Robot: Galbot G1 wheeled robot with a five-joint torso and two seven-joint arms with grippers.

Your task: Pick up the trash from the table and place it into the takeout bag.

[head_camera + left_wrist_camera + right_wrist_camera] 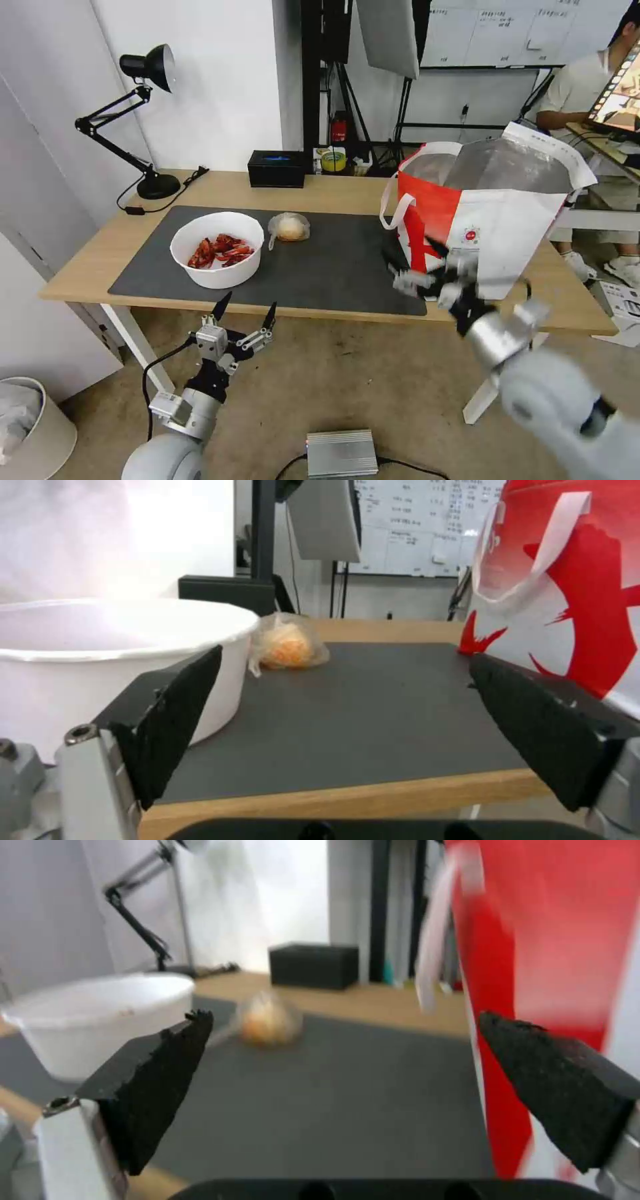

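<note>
Bowl (217,249) of shells and bagged bun (289,227) sit on the mat (333,267), worktop (333,190) centre-left. Bag (490,207) stands at the right, far side cut off by its own walls. Left gripper (244,311) below the front edge, fingers spread, empty. Right gripper (415,267) blurred by the bag's front, fingers apart, empty.

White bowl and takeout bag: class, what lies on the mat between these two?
In the head view, the small clear bag with bun lies beside the white bowl; from there to the takeout bag, bare dark mat.
</note>
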